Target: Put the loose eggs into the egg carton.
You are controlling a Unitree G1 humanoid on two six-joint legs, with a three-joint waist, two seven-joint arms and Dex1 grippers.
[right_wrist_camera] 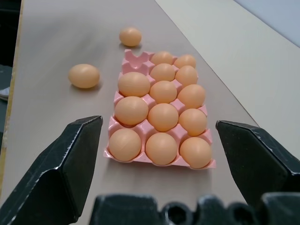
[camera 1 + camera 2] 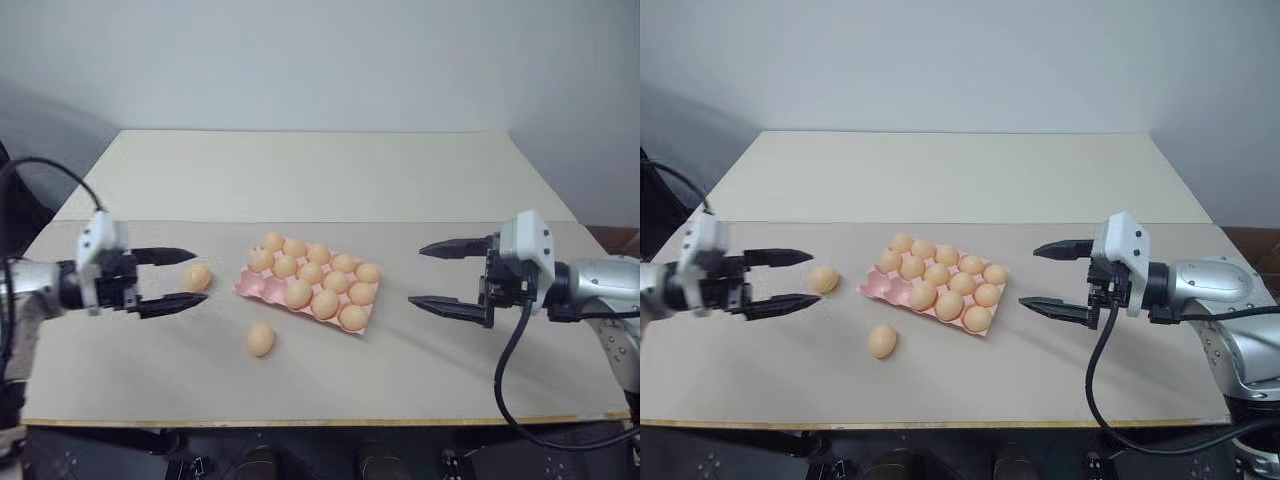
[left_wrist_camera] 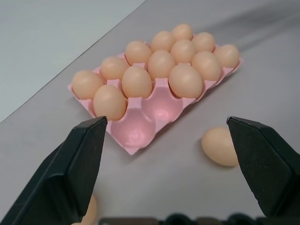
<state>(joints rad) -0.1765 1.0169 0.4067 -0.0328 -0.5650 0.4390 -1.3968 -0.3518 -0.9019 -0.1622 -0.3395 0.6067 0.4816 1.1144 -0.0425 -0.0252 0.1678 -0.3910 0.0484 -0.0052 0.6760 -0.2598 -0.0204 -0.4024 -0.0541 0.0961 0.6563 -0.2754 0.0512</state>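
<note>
With both our left gripper [image 2: 180, 280] and right gripper [image 2: 445, 278] standing jaws released and empty, we should lower the left squarely around the loose egg [image 2: 196, 277] lying on the surface just left of the egg carton [image 2: 247, 286], closing gently.

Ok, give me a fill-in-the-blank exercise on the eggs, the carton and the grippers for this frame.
1. The egg carton has ___ empty cups.
2. ___ loose eggs lie on the table, outside the carton.
3. The left gripper and the right gripper both stand ___, holding nothing.
4. The carton's colour is ___.

Missing words: two; two; open; pink.
</note>
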